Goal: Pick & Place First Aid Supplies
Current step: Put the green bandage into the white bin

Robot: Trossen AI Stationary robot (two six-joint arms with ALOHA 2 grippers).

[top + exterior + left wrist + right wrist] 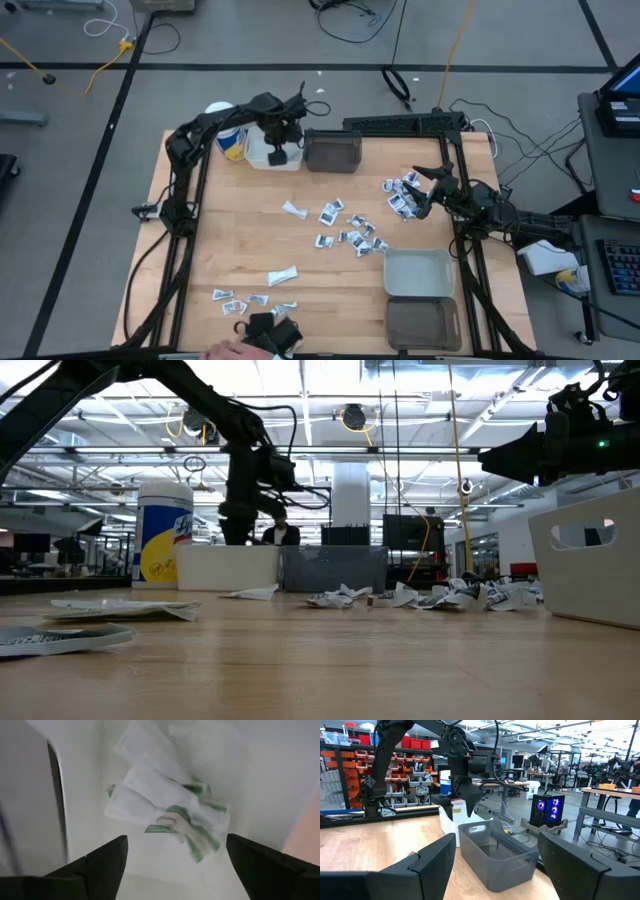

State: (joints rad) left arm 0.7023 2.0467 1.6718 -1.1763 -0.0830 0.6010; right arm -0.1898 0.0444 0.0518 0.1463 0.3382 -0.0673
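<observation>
White sachets (167, 812) loose in the white bin (262, 150), beneath the wide-open, empty left claw (279, 152).

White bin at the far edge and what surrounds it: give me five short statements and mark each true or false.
1. The left gripper hangs over the white bin, jaws apart. True.
2. White packets with green print lie inside that bin. True.
3. The dark grey bin sits on the white bin's left in the high view. False: it stands on its right.
4. The right gripper holds a packet. False: its jaws stand open and empty above the table, near the scattered packets.
5. The light grey bin on the right side is full of packets. False: no packets show in it.
</observation>
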